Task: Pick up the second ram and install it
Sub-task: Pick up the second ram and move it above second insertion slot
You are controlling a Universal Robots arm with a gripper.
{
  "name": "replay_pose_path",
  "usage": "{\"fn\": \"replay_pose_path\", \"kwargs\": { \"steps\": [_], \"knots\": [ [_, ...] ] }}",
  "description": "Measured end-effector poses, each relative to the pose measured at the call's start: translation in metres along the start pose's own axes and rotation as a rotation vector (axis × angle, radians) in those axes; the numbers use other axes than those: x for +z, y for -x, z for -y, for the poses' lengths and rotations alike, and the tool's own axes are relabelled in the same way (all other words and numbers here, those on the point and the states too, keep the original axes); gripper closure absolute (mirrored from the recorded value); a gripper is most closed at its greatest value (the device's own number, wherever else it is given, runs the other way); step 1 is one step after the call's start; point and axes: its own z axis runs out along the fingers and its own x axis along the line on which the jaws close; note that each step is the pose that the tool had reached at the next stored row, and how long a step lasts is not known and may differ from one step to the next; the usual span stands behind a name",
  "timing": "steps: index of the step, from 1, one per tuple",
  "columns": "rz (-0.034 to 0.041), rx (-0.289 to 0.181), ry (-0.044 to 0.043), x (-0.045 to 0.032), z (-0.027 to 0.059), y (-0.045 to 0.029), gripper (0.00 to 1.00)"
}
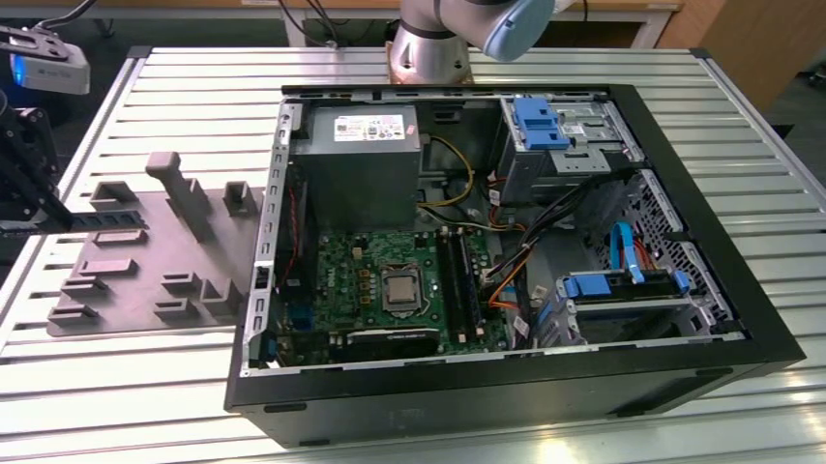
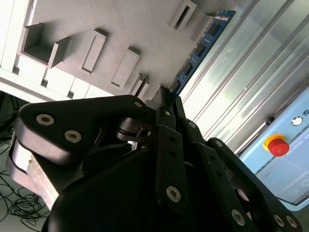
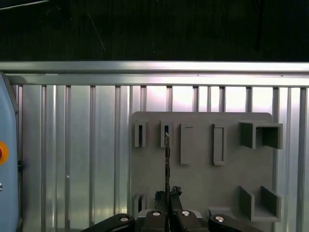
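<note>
My gripper (image 1: 29, 224) is at the exterior view's far left, over the left edge of the grey tray (image 1: 142, 261). It is shut on one end of the second ram (image 1: 103, 221), a narrow blue-green stick that points level towards the tray's raised blocks. The second wrist view shows the ram (image 2: 203, 43) with its black chips running out from my closed fingertips (image 2: 166, 96). In the first wrist view the ram (image 3: 167, 159) is edge-on over the tray (image 3: 203, 183). Whether it touches the tray I cannot tell. The motherboard (image 1: 387, 280) lies inside the open computer case (image 1: 516, 387).
Inside the case are a grey power supply (image 1: 355, 145), blue drive brackets (image 1: 536, 121) and loose cables (image 1: 510, 275). The arm's base (image 1: 432, 43) stands behind the case. A red stop button (image 2: 277, 145) sits on a light-blue unit on the slatted metal table (image 1: 155, 387).
</note>
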Motion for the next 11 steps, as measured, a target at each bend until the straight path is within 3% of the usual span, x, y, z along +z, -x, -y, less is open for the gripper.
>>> {"fn": "replay_pose_path", "kwargs": {
  "steps": [11],
  "knots": [
    [0.0000,0.000,0.0000,-0.0037,0.0001,-0.0002,0.86]
  ]
}}
